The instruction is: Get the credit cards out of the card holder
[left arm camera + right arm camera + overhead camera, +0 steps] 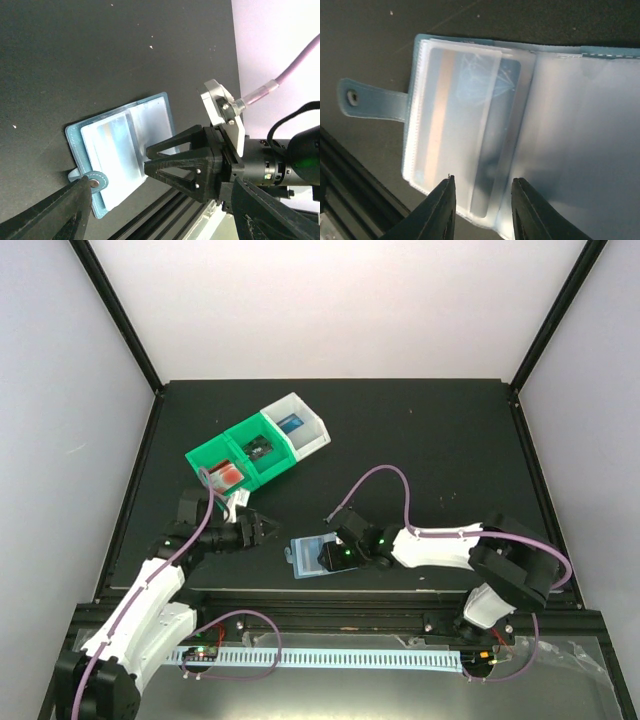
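The right gripper (482, 202), jaws partly apart and holding nothing, hovers over the near edge of the open card holder (560, 130), which lies flat on the bench (420, 440). The left gripper (268, 529) is wide open and empty beside the holder's snap tab (92, 181). 1 card (470, 115) sits in a clear pocket. It looks thin, stiff and slick, and the holder soft and light, so pin the holder and pinch the card's edge. Beyond the holder, 2 green bins (270, 472) hold a red card (228, 476) and a black card (258, 448), and a white bin (318, 437) holds a blue card (291, 424).

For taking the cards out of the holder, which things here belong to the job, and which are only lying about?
Job: card holder, card in its sleeve, green bins, white bin (they hold removed cards).
Lying about: red card, black card, blue card (already out), purple cable.
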